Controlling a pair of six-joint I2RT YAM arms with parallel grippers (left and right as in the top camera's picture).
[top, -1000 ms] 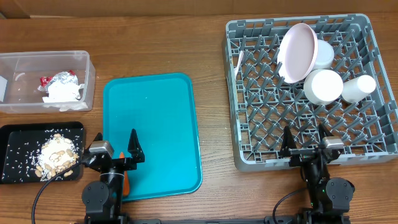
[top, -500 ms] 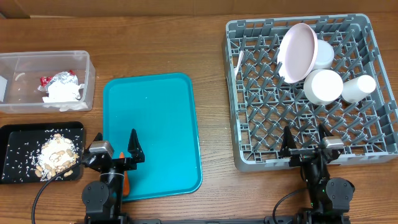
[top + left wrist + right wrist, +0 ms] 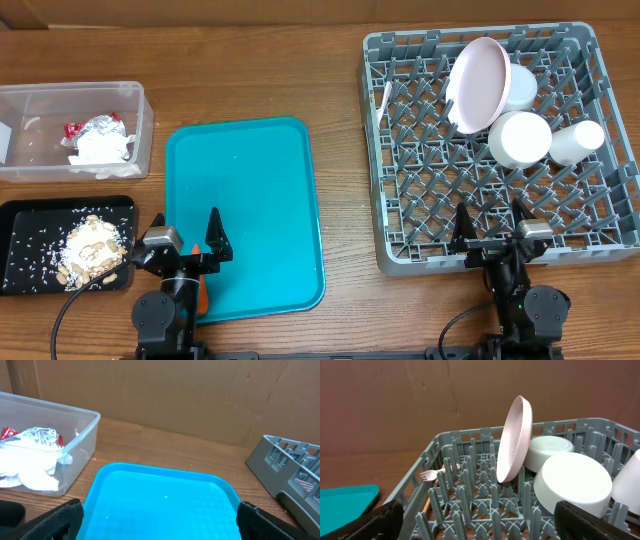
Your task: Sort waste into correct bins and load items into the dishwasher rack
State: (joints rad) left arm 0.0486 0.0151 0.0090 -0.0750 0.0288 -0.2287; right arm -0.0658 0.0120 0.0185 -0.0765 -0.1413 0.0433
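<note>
The left arm's tool (image 3: 187,238) is matte black: two slim, pointed fingers (image 3: 215,232) on a black crossbar, with a small silver-grey block (image 3: 165,237) mounted at one side. Behind it is a round black joint housing (image 3: 153,318), with a narrow orange part (image 3: 203,292) showing alongside and a thin black cable (image 3: 63,312) curving away. The right arm's tool (image 3: 490,230) is built the same way, with black fingers, a silver-grey block (image 3: 535,230), a round black housing (image 3: 545,305) and a thin black cable (image 3: 452,322). Seen close from the left wrist, the fingertips (image 3: 50,519) are dull, slightly grainy black plastic with bevelled edges. The right tool's fingertips (image 3: 600,519) look alike.
</note>
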